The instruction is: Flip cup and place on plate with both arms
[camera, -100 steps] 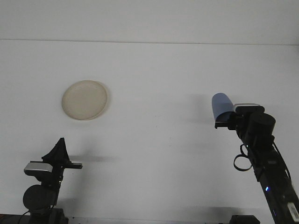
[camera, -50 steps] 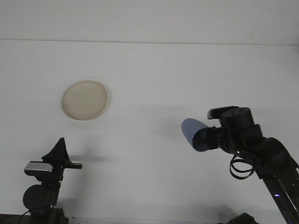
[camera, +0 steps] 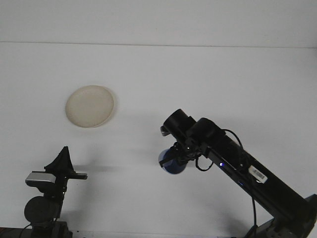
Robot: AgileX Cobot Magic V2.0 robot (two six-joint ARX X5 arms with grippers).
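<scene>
While the right tool (camera: 177, 157) pinches it, the blue cup (camera: 171, 163) hangs low, partly hidden, rim unclear.

Count, front view:
- Plate (camera: 90, 106): one, cream, round, on white table (camera: 198, 79).
- Cup (camera: 171, 162): one, blue, at end of right arm.
- Table: one.
- Robot arms: two. Left arm low at bottom left, right arm reaching from bottom right toward table centre.
- Grippers: two, left gripper (camera: 63, 159) and right gripper (camera: 177, 154), one per arm.
</scene>
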